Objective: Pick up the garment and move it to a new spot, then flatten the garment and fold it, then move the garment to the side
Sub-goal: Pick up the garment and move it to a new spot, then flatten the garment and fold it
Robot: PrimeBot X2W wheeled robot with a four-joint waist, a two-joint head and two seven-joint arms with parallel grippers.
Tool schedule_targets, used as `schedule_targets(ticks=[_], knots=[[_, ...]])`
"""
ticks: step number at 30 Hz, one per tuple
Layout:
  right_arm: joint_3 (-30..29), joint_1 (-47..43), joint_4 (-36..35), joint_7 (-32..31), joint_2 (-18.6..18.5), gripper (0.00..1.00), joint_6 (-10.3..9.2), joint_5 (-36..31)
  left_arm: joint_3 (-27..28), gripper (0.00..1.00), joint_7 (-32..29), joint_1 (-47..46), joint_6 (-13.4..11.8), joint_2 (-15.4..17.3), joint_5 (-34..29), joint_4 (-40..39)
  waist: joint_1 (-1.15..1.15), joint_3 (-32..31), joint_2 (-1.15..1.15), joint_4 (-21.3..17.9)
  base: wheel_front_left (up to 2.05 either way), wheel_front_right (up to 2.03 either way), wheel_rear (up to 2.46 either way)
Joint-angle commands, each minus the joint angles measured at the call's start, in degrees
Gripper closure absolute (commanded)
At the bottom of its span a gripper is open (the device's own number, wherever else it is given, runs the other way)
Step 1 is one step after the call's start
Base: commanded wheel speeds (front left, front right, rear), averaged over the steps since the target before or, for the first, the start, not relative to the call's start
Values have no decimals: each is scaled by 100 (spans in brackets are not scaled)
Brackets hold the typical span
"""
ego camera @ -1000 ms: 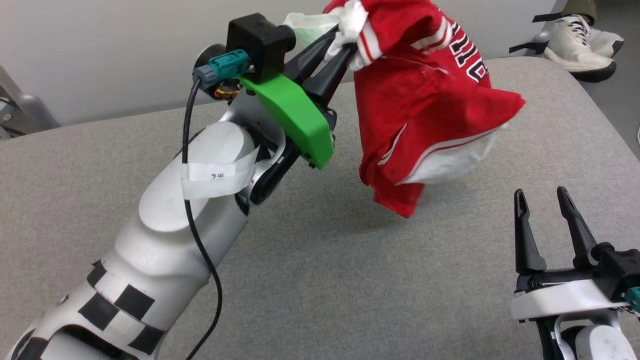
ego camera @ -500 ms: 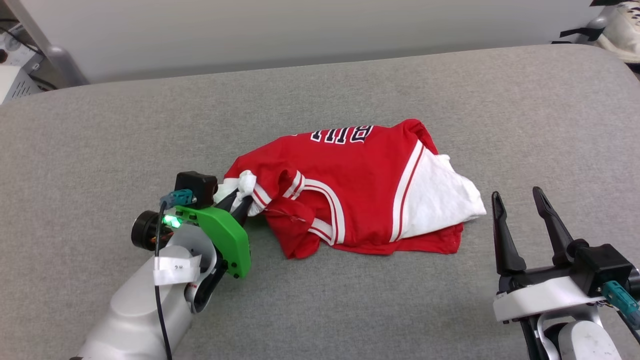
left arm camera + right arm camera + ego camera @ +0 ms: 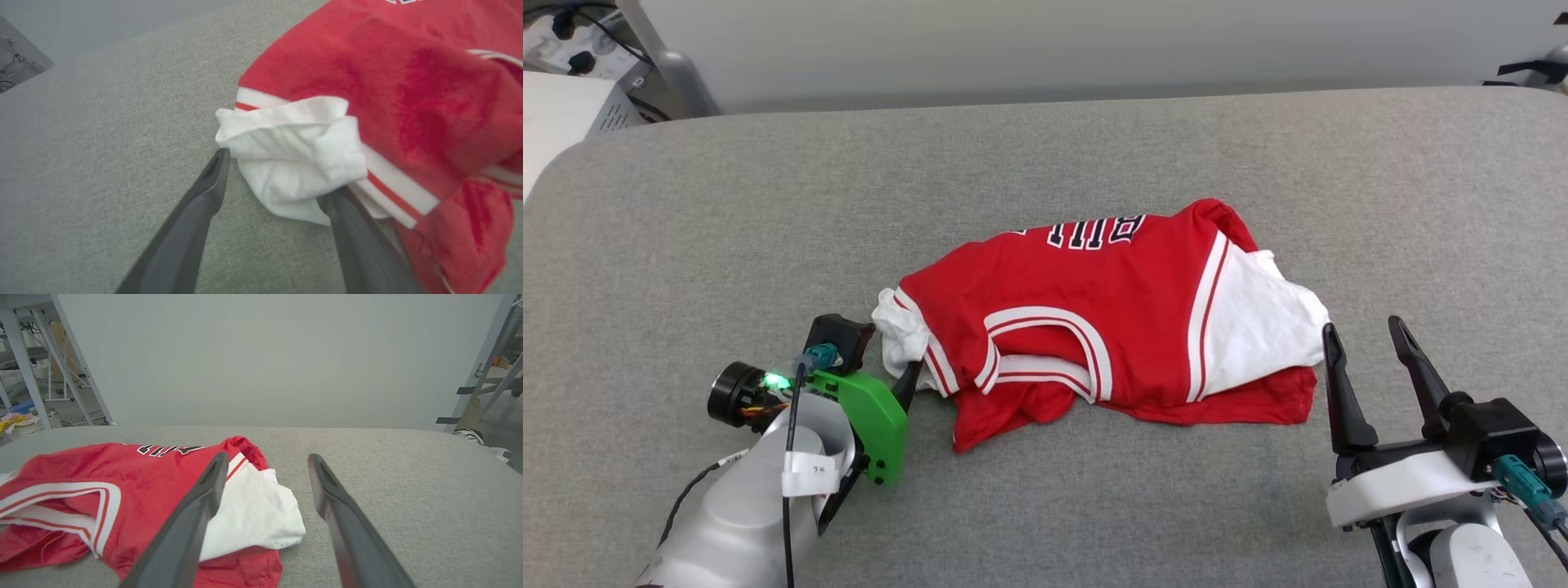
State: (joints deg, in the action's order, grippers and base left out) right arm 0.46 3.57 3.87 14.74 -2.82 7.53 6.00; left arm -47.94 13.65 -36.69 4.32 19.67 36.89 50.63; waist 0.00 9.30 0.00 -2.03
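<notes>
My left gripper (image 3: 280,179) is spread wide, down low on the grey padded table (image 3: 1045,147) at the left end of the jersey (image 3: 1094,327). A bunched white sleeve (image 3: 294,163) sits loose between the fingers and nothing's pinched. One fingertip is tucked under its edge. The jersey itself lies crumpled mid-table, red with striped trim and black lettering along the far edge. My right gripper (image 3: 1364,335) is wide open too, holding nothing, near the right-hand sleeve (image 3: 1258,318).
</notes>
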Motion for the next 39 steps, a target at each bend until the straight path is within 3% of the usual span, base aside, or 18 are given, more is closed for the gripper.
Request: schedule_targets(ticks=[1,8,15,18,25,31,37,38,39], knots=[[-18,8,39,26,-6,0,-4,-29,41,0,68,-89,-57,14,-65,19,0,-147,0,99,0,0,0],[-127,-177,85,26,-6,0,-4,-46,519,0,131,156,-426,140,-212,-644,0,-512,0,301,0,0,0],[-272,-456,60,26,-6,0,-4,-52,1396,0,133,1202,-895,157,-323,-2076,0,-815,0,513,0,0,0],[-347,-634,39,26,-6,0,-4,-30,1911,0,134,2183,-1117,-53,-594,-3159,0,-944,0,593,0,0,0],[-399,-774,72,26,-6,0,-4,-48,2425,0,134,3091,-1060,-449,-1178,-4179,0,-1007,0,663,0,0,0],[-480,-774,157,-210,-13,0,-4,-78,2617,0,134,3284,-832,-580,-1571,-4365,0,-965,0,755,0,0,0],[-385,-280,258,-1826,-503,0,-4,271,2820,0,134,3184,-677,-689,-1758,-4352,0,-656,0,824,0,0,0],[-360,-146,288,-2212,-644,0,-4,347,2838,0,134,3173,-649,-710,-1780,-4318,0,-588,0,837,0,0,0],[-330,218,441,-3233,-937,0,-4,723,2874,0,134,3118,-571,-776,-1836,-4227,0,-428,0,887,0,0,0]])
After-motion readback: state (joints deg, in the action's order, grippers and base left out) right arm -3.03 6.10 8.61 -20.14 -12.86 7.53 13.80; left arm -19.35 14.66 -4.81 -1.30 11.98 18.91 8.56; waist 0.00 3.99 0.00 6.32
